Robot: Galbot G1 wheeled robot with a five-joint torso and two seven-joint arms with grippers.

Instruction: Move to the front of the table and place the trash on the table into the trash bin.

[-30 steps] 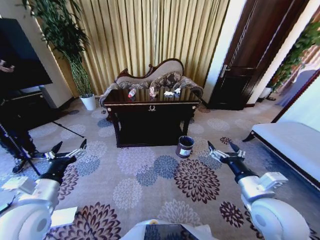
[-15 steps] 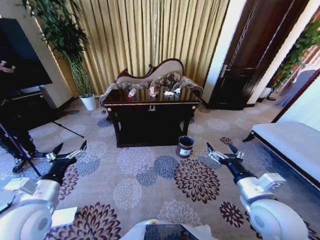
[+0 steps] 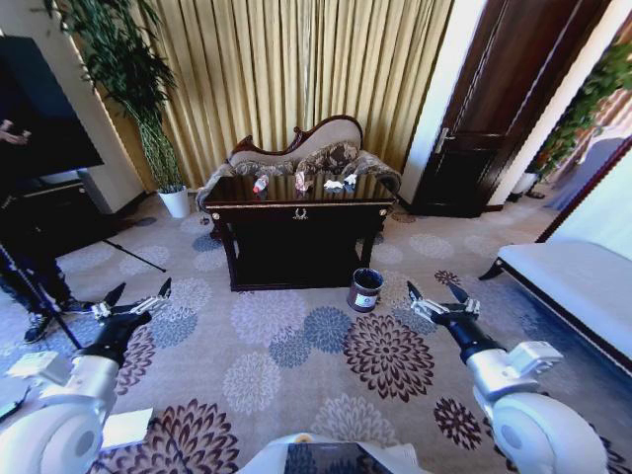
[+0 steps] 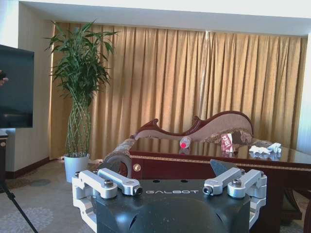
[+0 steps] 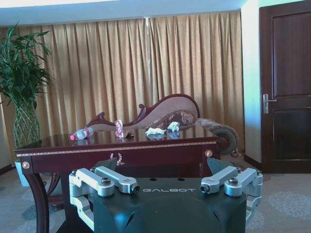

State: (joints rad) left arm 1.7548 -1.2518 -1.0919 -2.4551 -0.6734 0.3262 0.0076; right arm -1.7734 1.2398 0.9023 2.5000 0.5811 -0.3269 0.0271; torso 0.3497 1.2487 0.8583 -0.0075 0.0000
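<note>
The dark glossy table [image 3: 296, 205] stands across the carpet, ahead of me. On its top lie the trash items: a clear bottle with a red cap [image 3: 261, 184], a red-tan wrapper [image 3: 300, 181] and white tissue [image 3: 339, 184]. The small dark trash bin [image 3: 366, 289] sits on the floor by the table's front right leg. My left gripper [image 3: 138, 292] and right gripper [image 3: 434, 293] hover high over the carpet, both open and holding nothing, well short of the table. The wrist views face the table [image 4: 204, 160] [image 5: 116, 145] with the bottle [image 4: 185, 142] [image 5: 81, 134] on it.
A curved sofa [image 3: 306, 148] stands behind the table before gold curtains. A tall plant in a white pot [image 3: 176, 202] is at the back left, and a dark screen on a stand [image 3: 39, 109] at the left. A white bench [image 3: 583, 281] is on the right by a dark door [image 3: 494, 109]. Patterned carpet lies between me and the table.
My right gripper has edged slightly to the left. The table, trash and bin sit where they were.
</note>
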